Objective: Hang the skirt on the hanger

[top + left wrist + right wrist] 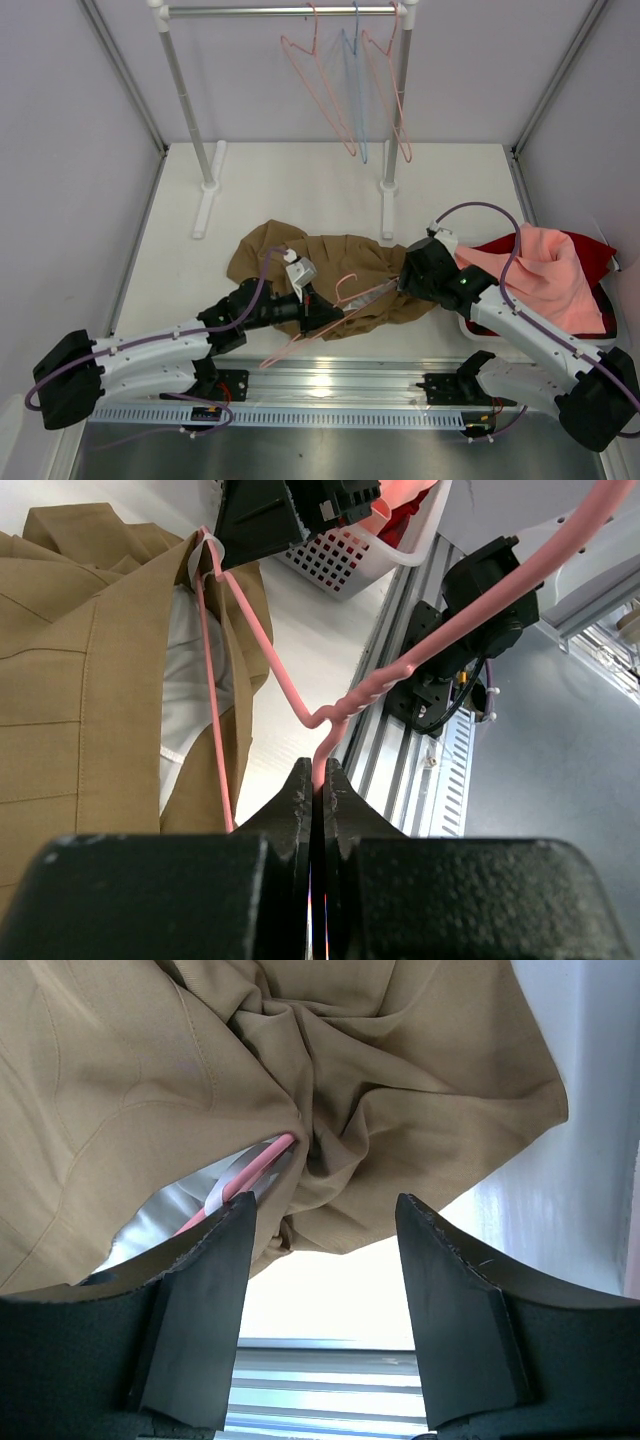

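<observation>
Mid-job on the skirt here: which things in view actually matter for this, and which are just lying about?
In the job: tan skirt; pink hanger gripped in the left gripper; right gripper, jaws open over the skirt.

Lying about: pink cloth and dark red cloth in the white basket; clothes rack with spare pink hangers and a blue hanger.

The skirt (70,680) is plain tan-brown, its lining (185,670) pale grey; the hanger (480,608) is salmon-pink (the pink cloth (545,275) matches it; the red cloth (590,250) is dark); the bench (300,190) is white.
</observation>
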You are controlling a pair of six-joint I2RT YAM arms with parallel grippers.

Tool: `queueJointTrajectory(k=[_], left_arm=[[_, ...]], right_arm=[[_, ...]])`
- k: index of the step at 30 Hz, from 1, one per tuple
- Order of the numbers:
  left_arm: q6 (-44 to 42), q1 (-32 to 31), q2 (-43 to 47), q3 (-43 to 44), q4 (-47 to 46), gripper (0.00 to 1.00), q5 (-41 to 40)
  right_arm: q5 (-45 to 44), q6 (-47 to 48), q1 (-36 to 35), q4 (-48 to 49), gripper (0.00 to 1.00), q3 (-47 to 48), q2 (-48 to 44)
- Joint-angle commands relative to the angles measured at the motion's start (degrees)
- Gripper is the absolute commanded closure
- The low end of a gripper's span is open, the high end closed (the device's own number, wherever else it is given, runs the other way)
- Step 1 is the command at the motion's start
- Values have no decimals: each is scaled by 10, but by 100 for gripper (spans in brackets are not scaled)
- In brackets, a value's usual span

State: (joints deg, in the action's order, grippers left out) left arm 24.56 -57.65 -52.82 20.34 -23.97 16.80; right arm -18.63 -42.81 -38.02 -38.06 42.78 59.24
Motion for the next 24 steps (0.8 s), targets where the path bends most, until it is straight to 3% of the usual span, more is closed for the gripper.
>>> queueJointTrajectory(k=[1,18,21,24], left_arm=[[8,-6,-11,-4,-84,100,11],[22,-6,-123,13,-188,100,20],[23,-6,-127,13,-189,100,20],[23,-6,-125,11,-188,100,19]], right_arm=[[-15,-1,2,-3,36,23,-11],[-17,-3,2,-10,37,16,-21],[-27,5,3,-6,43,16,-28],[-32,24,8,19,58,13,-24]])
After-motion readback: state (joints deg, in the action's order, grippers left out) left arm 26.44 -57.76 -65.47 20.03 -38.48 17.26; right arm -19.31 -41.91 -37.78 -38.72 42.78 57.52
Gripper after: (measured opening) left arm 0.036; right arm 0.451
